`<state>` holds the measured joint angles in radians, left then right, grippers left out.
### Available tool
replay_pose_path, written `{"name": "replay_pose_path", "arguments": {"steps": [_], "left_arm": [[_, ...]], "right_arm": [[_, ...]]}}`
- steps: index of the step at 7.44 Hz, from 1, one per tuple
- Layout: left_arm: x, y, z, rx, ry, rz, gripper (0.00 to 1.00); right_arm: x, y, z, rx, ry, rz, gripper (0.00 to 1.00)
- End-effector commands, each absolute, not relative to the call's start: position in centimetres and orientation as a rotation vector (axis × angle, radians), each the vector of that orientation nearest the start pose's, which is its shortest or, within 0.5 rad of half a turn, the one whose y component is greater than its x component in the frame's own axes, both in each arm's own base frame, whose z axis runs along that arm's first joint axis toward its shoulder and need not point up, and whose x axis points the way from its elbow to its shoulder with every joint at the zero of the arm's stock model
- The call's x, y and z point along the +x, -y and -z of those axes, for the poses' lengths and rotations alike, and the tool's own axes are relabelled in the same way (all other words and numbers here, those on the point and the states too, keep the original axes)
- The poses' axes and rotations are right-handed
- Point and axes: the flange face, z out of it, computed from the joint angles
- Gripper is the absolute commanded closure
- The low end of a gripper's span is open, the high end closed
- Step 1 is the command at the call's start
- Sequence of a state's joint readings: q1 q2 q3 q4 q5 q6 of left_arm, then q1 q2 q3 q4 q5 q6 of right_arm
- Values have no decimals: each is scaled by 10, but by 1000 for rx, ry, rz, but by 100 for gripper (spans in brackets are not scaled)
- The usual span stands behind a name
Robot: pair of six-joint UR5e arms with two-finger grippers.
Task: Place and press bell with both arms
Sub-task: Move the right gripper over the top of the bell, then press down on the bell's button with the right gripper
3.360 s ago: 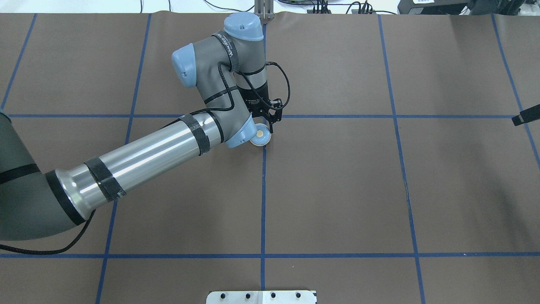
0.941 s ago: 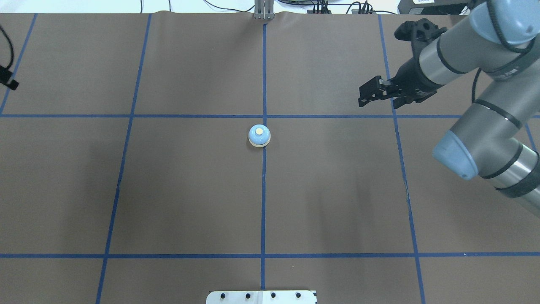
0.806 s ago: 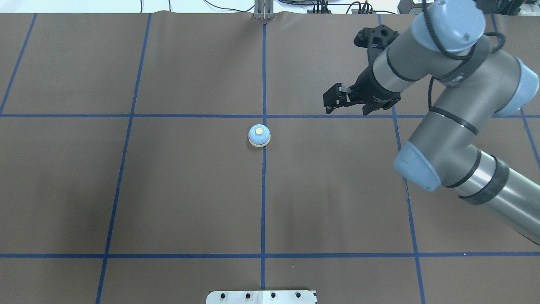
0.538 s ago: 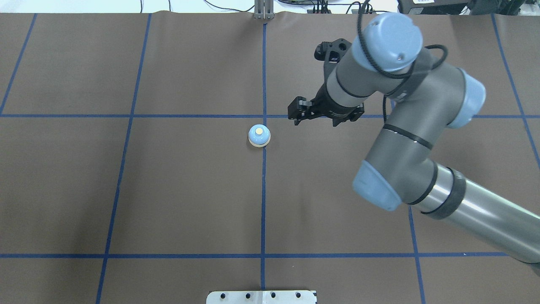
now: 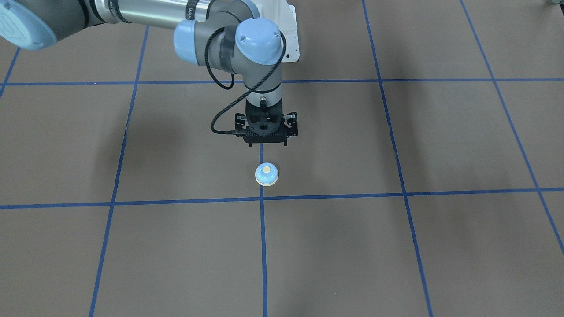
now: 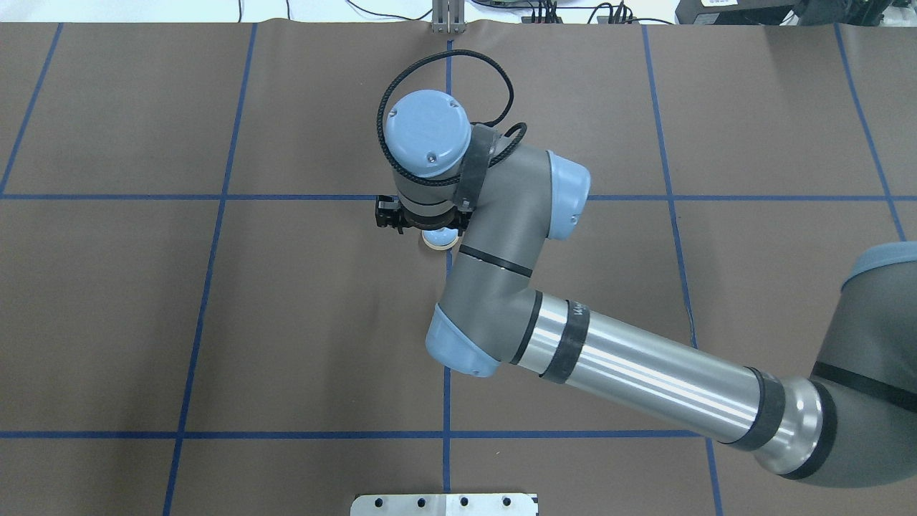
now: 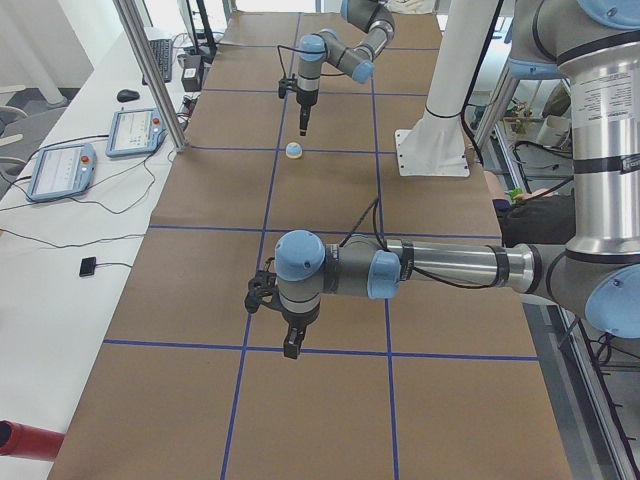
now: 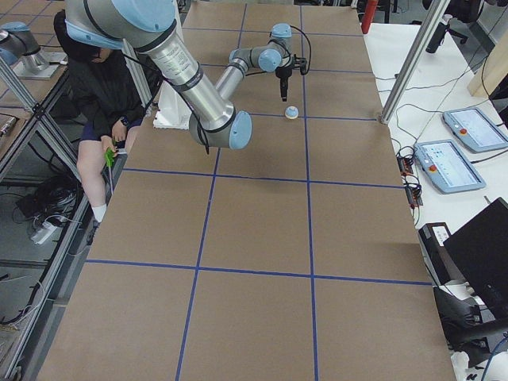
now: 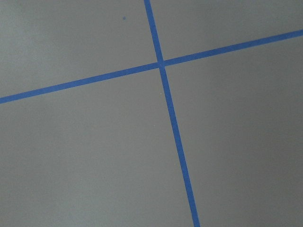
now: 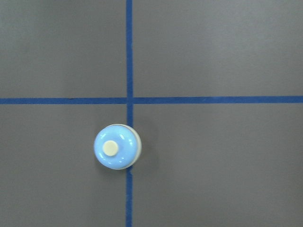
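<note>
One bell (image 5: 266,174) sits on the table (image 5: 440,246), on a tape line (image 5: 263,255). From the front you see the right hand (image 5: 265,137) hanging above the bell without touching it; its fingers are spread wide. Overhead, the right arm (image 6: 630,365) covers most of the bell at the wrist. From the left end, the left hand (image 7: 292,345) hangs well apart from the bell; whether it is spread or closed, I cannot tell. The right wrist camera looks down on the bell, near a crossing of the tape.
</note>
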<state>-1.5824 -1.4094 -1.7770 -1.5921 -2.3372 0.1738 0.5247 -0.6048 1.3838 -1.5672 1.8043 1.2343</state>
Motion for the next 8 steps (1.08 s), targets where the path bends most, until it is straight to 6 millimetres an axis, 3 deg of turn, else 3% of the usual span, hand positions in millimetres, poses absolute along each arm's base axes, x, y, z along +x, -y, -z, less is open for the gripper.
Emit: {"name": "replay_pose_path", "arguments": {"steps": [1, 2, 4, 8], "left_arm": [[-69, 426, -630, 134, -759, -178, 0], [-70, 426, -629, 135, -757, -179, 0], [-69, 427, -629, 135, -759, -179, 0], [-70, 427, -629, 135, -757, -179, 0]], "right_arm": [[-627, 497, -134, 146, 783, -76, 100], [-616, 514, -137, 165, 775, -64, 100], [-611, 539, -157, 158, 735, -29, 100], [-615, 537, -162, 86, 754, -19, 100]]}}
